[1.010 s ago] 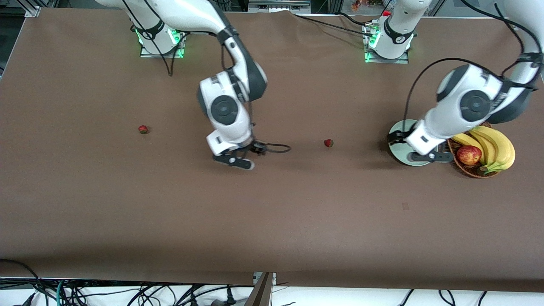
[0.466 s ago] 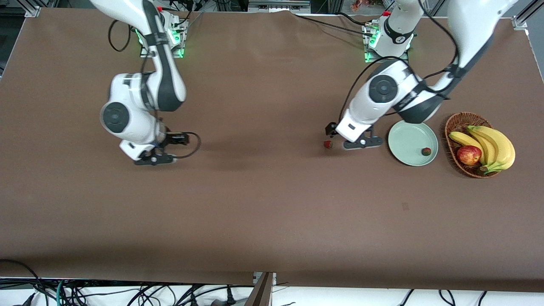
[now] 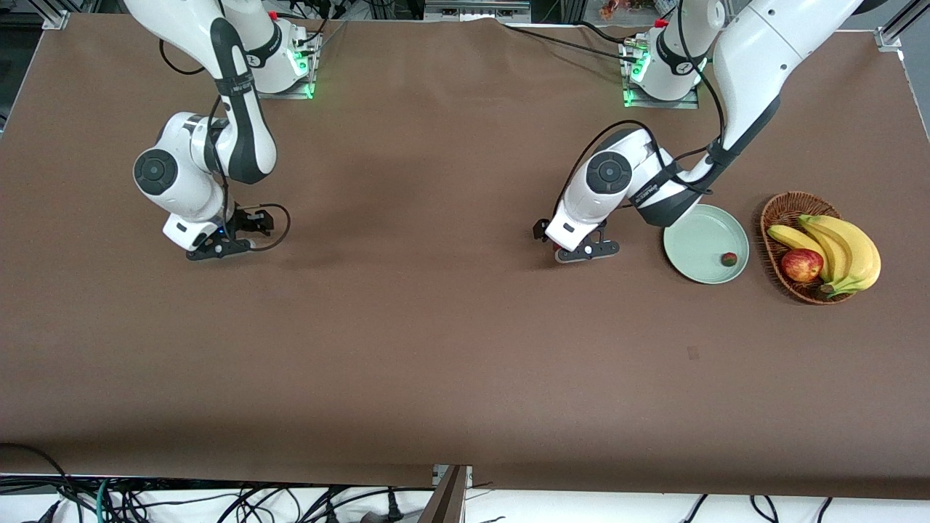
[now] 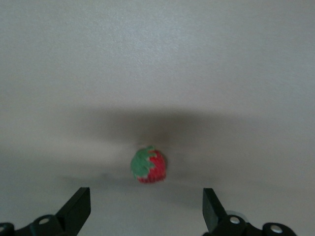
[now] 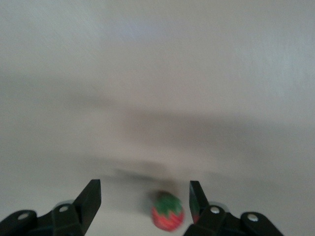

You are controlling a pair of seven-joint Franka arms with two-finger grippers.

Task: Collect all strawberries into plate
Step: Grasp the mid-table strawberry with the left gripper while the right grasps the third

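**Reds, greens and brown on the table**

The table (image 3: 436, 349) is covered in plain flat brown, unpatterned. The plate (image 3: 694, 243) is a smooth pale mint green with no decoration, and the strawberry (image 3: 729, 258) lying in it is red with a green top. Two more strawberries match it: one (image 4: 148, 165) red with a green leafy cap spread over one side, the other (image 5: 167, 212) red under a green star-shaped crown. The basket (image 3: 781, 211) is brown woven wicker. In it, the bananas (image 3: 846, 250) are bright yellow and the apple (image 3: 801, 264) is red shading to yellow. Both arms are glossy white with dark grey joints; the left gripper (image 4: 146, 216) and the right gripper (image 5: 145, 204) have black fingers.
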